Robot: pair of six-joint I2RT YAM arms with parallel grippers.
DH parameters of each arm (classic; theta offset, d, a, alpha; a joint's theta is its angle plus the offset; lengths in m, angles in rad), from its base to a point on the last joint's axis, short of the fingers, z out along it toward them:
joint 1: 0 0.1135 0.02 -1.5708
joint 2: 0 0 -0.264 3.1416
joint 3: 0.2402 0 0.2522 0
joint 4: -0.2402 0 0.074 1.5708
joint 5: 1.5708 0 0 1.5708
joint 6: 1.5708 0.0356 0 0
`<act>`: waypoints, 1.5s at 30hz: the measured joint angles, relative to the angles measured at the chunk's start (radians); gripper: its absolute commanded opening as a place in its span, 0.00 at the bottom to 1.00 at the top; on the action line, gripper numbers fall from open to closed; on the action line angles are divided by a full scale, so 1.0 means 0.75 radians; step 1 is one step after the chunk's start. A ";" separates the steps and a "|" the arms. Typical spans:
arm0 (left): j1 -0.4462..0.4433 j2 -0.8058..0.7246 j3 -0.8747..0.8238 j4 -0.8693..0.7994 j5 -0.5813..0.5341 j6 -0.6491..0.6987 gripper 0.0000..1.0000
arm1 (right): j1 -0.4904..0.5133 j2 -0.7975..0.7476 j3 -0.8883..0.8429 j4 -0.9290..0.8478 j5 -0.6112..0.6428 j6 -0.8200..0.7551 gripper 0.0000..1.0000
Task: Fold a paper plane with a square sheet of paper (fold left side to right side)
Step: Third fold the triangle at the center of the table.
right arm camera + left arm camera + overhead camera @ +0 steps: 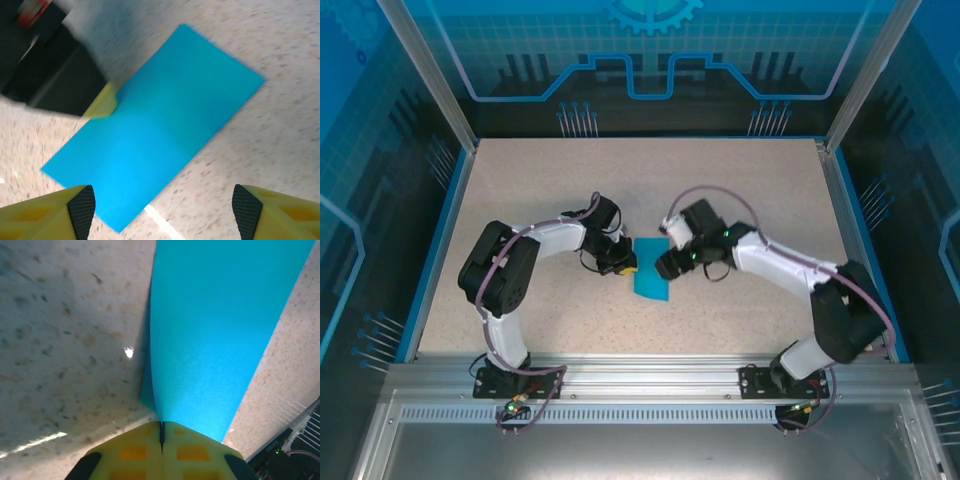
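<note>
The square sheet of paper (651,275) is bright cyan and lies as a narrow rectangle on the speckled table, between the two grippers. It has no paper plane shape. My left gripper (627,265) is shut on the sheet's left edge. In the left wrist view its yellow fingers (135,450) meet with the paper (215,330) pinched in the seam, the near edge lifted off the table. My right gripper (668,265) hovers open over the sheet's right side. In the right wrist view the paper (155,140) lies below, and the right gripper (164,206) holds nothing.
The left gripper's yellow fingertip (102,102) and black body (55,80) show at the paper's far edge. A blue rim (440,240) and dark, blue-patterned walls bound the table. The metal rail (640,375) with both arm bases runs along the near edge.
</note>
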 measured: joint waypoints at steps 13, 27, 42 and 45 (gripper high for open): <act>-0.002 -0.003 0.000 -0.064 -0.001 -0.068 0.01 | 0.541 0.042 -0.191 0.247 0.546 -0.156 0.72; -0.002 -0.003 0.015 -0.092 -0.001 -0.069 0.01 | 0.583 0.245 -0.057 0.343 0.665 -0.299 0.55; -0.003 -0.003 0.043 -0.122 -0.008 -0.068 0.03 | 0.582 0.245 -0.062 0.347 0.638 -0.280 0.00; -0.005 -0.003 0.045 -0.132 -0.016 -0.063 0.14 | 0.581 0.237 -0.065 0.346 0.629 -0.267 0.00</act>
